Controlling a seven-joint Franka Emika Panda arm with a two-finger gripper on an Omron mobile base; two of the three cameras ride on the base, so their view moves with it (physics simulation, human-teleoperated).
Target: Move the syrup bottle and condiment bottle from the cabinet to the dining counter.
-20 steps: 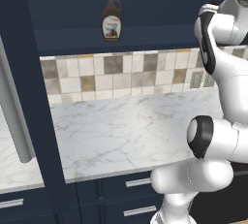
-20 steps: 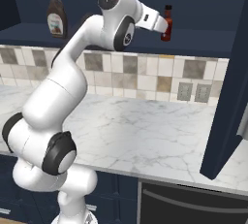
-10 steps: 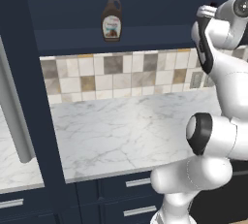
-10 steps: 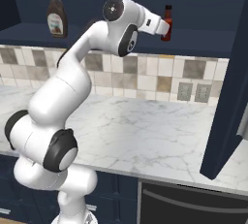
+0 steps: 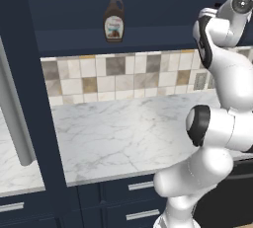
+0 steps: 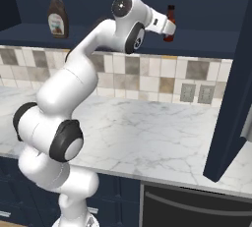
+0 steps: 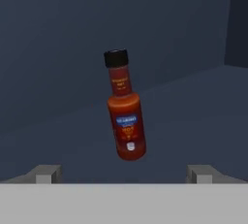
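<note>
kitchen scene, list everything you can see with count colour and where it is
syrup bottle: one, dark brown with pale label, upright on the open cabinet shelf, left part
condiment bottle: one, red with black cap, on the same shelf further right, straight ahead of the tool
cabinet: one, dark navy, open, shelf above the tiled wall
cabinet doors: two, navy, swung open, one at the left and one at the right
tiled wall: one, beige, grey and white squares, behind the worktop
marble worktop: one, white with grey veins, below the cabinet
drawers: navy with short silver handles, under the worktop
arm: one, white with dark joints, raised to the shelf
tool: one, open, fingertips still short of the bottle, not touching it
</note>
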